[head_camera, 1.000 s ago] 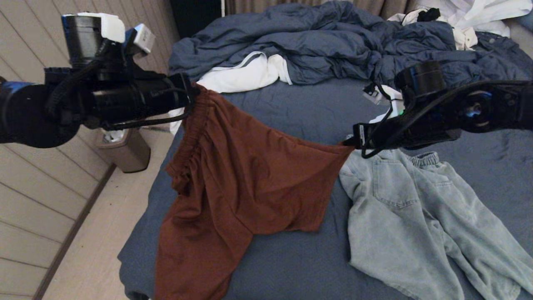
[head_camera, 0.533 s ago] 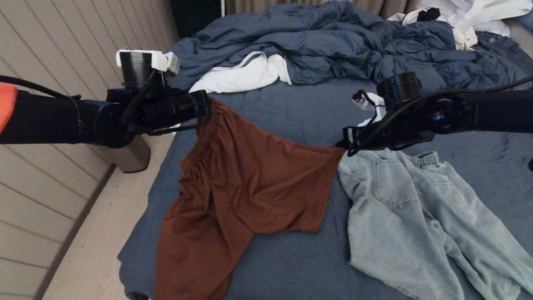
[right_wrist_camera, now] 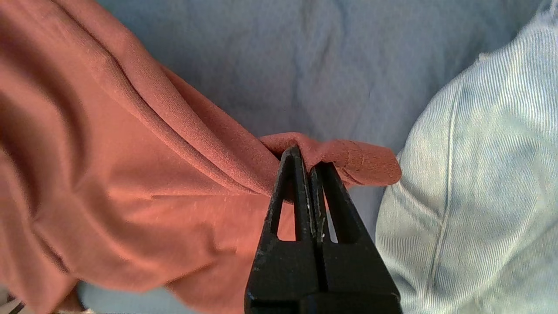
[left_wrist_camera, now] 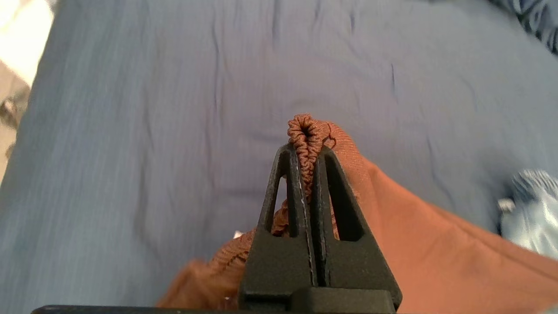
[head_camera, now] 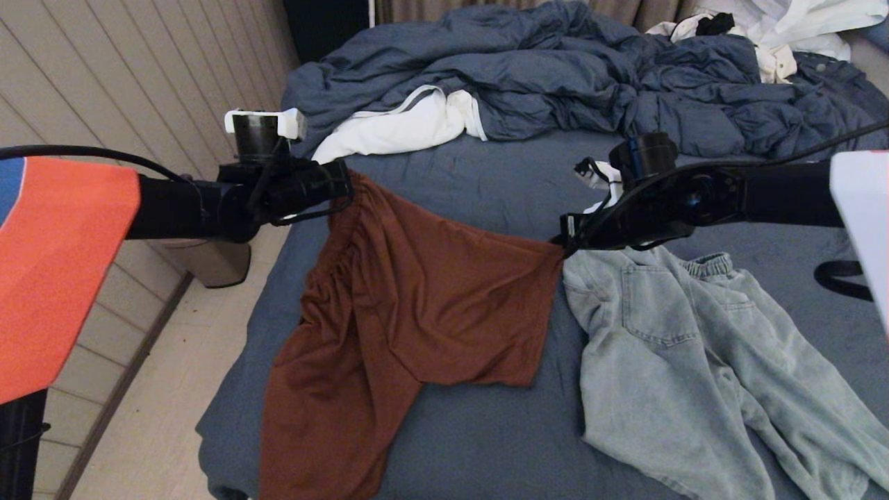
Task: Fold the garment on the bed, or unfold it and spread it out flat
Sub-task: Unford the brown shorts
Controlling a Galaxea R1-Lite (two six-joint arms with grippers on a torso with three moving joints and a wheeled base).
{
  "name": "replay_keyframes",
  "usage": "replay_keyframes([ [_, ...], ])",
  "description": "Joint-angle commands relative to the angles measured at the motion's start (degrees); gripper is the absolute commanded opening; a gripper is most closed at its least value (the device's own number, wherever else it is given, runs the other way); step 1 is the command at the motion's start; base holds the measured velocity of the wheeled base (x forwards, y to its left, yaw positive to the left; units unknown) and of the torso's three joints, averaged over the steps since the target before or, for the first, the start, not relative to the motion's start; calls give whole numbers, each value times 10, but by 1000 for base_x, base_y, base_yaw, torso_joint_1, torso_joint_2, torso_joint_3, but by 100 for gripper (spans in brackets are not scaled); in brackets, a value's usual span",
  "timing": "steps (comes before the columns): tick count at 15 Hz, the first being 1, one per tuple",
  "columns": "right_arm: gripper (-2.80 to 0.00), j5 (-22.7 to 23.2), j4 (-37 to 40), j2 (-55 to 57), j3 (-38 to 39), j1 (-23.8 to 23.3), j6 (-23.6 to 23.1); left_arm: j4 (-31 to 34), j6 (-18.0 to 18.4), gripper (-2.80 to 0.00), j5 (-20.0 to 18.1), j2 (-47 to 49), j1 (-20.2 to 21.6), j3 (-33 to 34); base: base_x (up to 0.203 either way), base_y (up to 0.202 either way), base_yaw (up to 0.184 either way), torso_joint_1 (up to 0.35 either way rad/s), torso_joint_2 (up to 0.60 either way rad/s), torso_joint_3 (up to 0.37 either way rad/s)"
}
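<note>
Rust-brown shorts [head_camera: 410, 305] mid-spread, not yet flat: upper edge lifted, lower leg draped over bed [head_camera: 486, 444] edge at 7 o'clock. Left gripper [left_wrist_camera: 305, 150] jaws pinched tight on gathered elastic waistband at 10 o'clock; right gripper [right_wrist_camera: 307, 163] jaws clamped on hem corner at 3 o'clock. Left to do: lower, smooth. Fabric soft, thin knit, creased. Pale denim shorts [head_camera: 694, 361] beside, stiffer, at 4 o'clock.
</note>
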Motion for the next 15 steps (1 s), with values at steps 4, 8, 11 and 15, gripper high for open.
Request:
replay_keyframes([
  [4,-280,-1,-10,62,-59,0,5,-5,18,-280,8,86,5,-74,0,0,0,0,0,0],
  [8,-280,-4,-50,80,-58,-1,6,-17,29,-280,10,97,15,-75,0,0,0,0,0,0],
  [11,0,-17,-70,89,-58,-3,8,-18,41,0,54,101,13,-80,0,0,0,0,0,0],
  [15,0,-17,-77,88,-58,-20,15,-43,47,0,64,97,6,-80,0,0,0,0,0,0],
])
